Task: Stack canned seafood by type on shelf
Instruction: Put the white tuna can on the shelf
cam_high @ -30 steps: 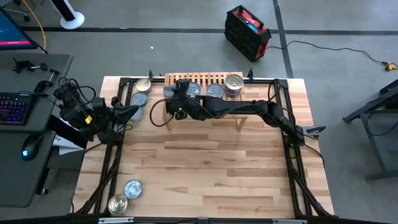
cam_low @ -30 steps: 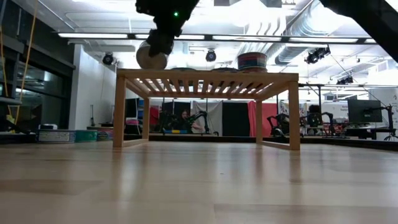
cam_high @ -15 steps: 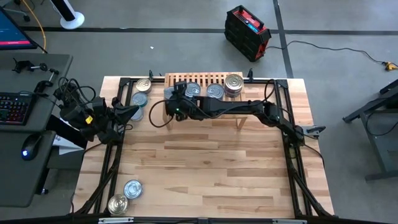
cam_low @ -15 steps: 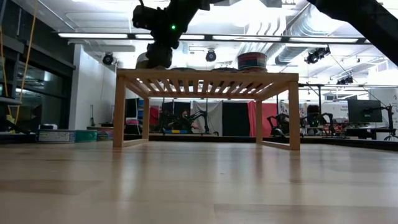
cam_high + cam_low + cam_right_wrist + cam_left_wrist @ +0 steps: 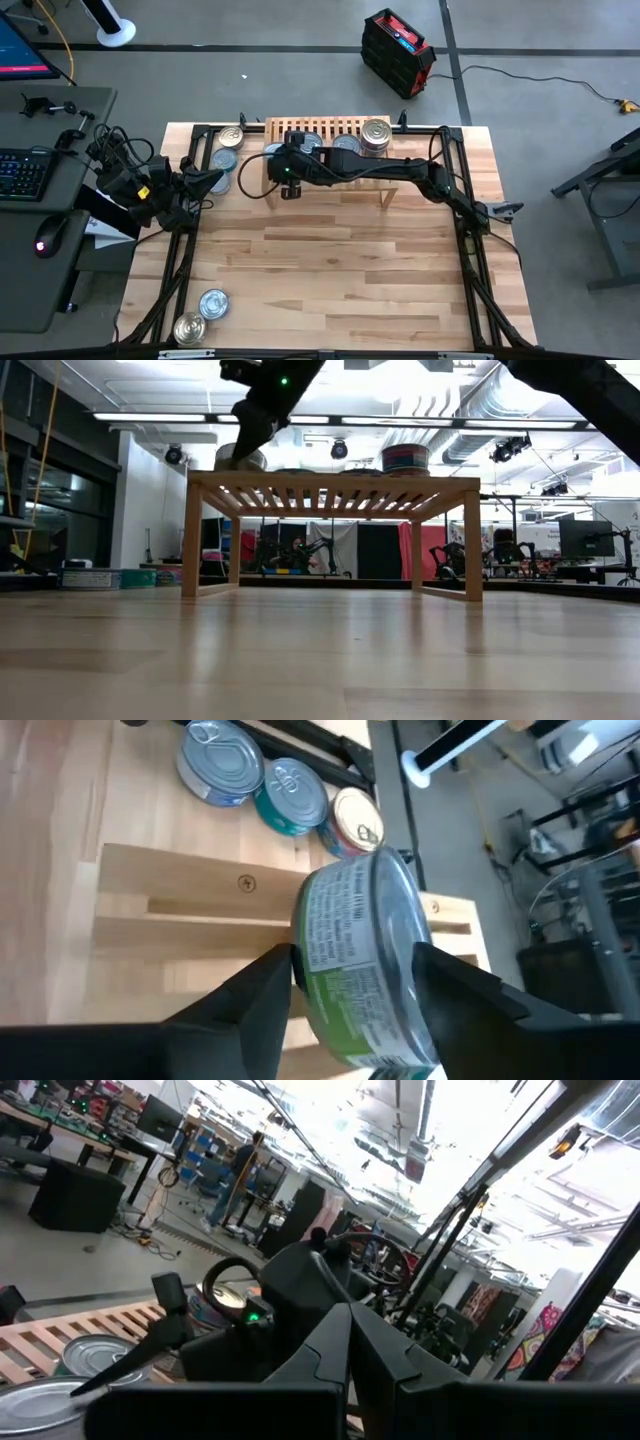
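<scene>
My right gripper [image 5: 283, 160] reaches across the shelf [image 5: 325, 128] to its left end and is opening around a green-labelled tin [image 5: 360, 960]. In the low view that tin [image 5: 240, 458] sits on the shelf top [image 5: 330, 482]. More tins are on the shelf: two flat [image 5: 345, 146] and a stack [image 5: 376, 133] at the right. Three tins [image 5: 230, 137] [image 5: 224, 160] lie on the table left of the shelf, and two [image 5: 213, 303] [image 5: 190, 328] lie at the near left corner. My left gripper [image 5: 213, 178] waits, shut, at the table's left edge. My right gripper is letting go of the green-labelled tin, one finger [image 5: 265, 990] at its lid and one at its base. The fingers come slanting down from above and the right. The tin is tilted at the left end of the shelf top.
Three tins [image 5: 220, 765] [image 5: 290, 790] [image 5: 355, 820] show on the table beyond the shelf's left end in the right wrist view. Black frame rails [image 5: 190, 240] run along the table's sides. The bare wood tabletop [image 5: 330, 270] spreads wide in front of the shelf.
My right gripper carried the tin, tilted and hanging over the shelf's left end, down onto the shelf top. The tin is still tilted over the slats, and the gripper has tipped back above it.
</scene>
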Robot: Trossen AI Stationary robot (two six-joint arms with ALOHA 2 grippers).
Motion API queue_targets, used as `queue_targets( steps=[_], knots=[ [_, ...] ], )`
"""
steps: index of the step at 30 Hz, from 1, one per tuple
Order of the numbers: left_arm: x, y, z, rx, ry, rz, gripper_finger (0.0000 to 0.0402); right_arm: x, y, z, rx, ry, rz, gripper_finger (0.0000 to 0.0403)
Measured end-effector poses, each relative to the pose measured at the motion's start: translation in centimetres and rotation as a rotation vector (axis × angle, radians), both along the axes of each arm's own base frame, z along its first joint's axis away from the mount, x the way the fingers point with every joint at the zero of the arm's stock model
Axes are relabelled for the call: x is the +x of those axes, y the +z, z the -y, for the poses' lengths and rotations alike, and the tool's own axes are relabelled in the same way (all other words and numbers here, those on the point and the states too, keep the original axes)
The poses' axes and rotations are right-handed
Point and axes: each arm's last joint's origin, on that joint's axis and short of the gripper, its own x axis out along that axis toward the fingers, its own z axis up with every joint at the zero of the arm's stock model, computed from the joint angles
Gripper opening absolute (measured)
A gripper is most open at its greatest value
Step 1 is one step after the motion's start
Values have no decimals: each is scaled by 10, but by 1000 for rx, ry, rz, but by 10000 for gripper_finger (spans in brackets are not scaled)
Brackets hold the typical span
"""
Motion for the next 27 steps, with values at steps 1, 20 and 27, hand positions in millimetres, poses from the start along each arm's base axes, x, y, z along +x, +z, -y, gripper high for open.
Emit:
queue_targets(
  steps=[1,20,27],
  knots=[
    [0,0,0,0,0,0,0,-1,0,0,6,-6,-7,208],
    [0,0,0,6,1,-3,0,-22,39,7,62,-39,88,229],
    [0,0,0,18,4,-10,0,-68,63,60,279,-231,79,106]
  ],
)
